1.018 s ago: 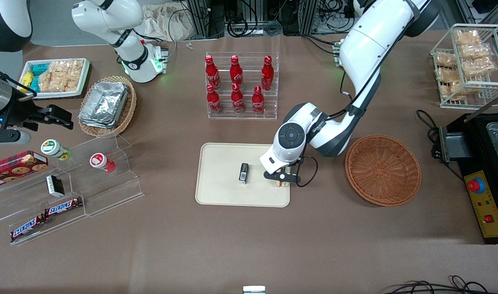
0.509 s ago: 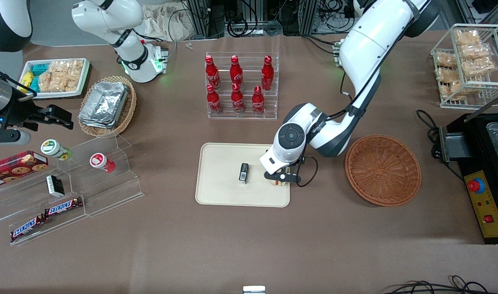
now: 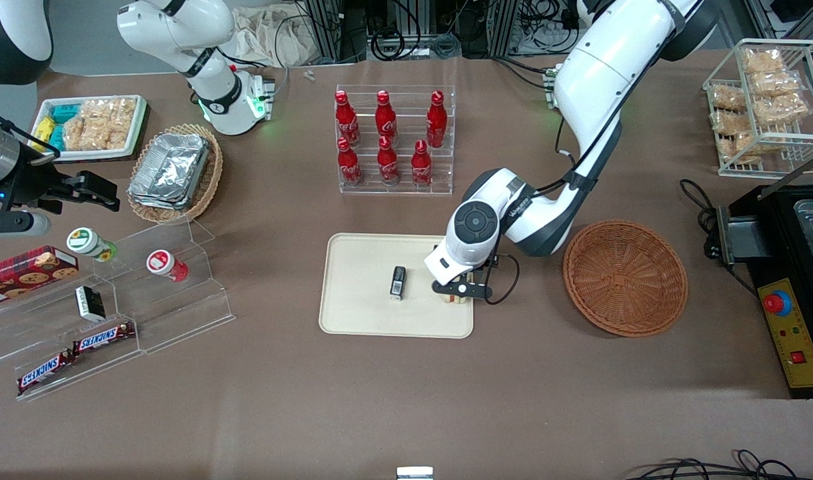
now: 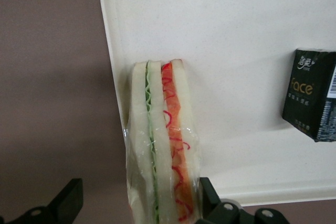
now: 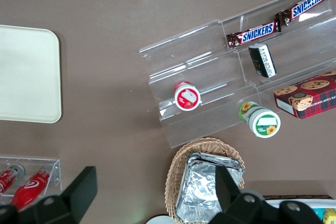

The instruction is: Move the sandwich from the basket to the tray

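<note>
The left arm's black two-finger gripper (image 3: 461, 291) is down over the flat cream-beige rectangular tray (image 3: 360, 313), at the edge nearest the round reddish-brown woven wicker basket (image 3: 625, 277). From the wrist camera, the triangular wedge sandwich (image 4: 163, 145) of pale white bread, with green and orange-red filling under clear wrap, stands on its edge on that tray, right along the rim. The fingers (image 4: 67, 203) are spread apart: one touches or sits just beside the orange side, the other well clear of the white side, so nothing is clamped. A small black rectangular packet (image 3: 398, 282) lies on the tray at nine o'clock from the gripper in the front view, apart from the sandwich. The basket sits at three o'clock, holding nothing.
</note>
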Controlling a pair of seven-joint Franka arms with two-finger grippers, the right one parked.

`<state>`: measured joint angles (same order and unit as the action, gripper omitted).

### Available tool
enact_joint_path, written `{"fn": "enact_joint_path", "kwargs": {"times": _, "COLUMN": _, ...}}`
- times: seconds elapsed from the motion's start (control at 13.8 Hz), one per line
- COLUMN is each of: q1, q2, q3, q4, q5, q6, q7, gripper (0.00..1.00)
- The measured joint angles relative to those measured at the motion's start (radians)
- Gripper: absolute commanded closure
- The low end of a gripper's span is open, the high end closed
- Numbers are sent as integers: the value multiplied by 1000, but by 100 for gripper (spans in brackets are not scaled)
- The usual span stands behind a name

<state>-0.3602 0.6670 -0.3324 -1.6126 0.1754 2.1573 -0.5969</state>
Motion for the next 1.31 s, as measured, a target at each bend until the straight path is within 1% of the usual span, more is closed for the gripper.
{"fn": "enact_joint_path", "kwargs": {"times": 0.73, "q1": 3, "q2": -4, "q3": 1, "q4": 30, "q5": -9, "q6": -16, "q7": -15, "gripper": 1}}
{"fn": "enact_joint_path", "kwargs": {"times": 0.87, "q1": 7, "q2": -16, "q3": 3, "q4": 43, "q5": -9, "q6": -64, "q7": -16, "gripper": 1}}
{"fn": "enact_joint_path", "kwargs": {"times": 1.02, "q1": 9, "q2": -47, "q3": 13, "q4": 55, "q5": -9, "q6": -153, "q7": -16, "gripper": 1}}
{"fn": "enact_joint_path", "kwargs": {"times": 1.24, "q1": 10, "q2": -118, "q3": 69, "q4": 57, "q5": -13, "q6": -242, "q7": 17, "gripper": 1}}
{"fn": "enact_joint_path", "kwargs": {"times": 1.31, "q1": 10, "q2": -140, "q3": 95, "q4": 57, "q5": -31, "q6": -264, "q7": 53, "gripper": 1}}
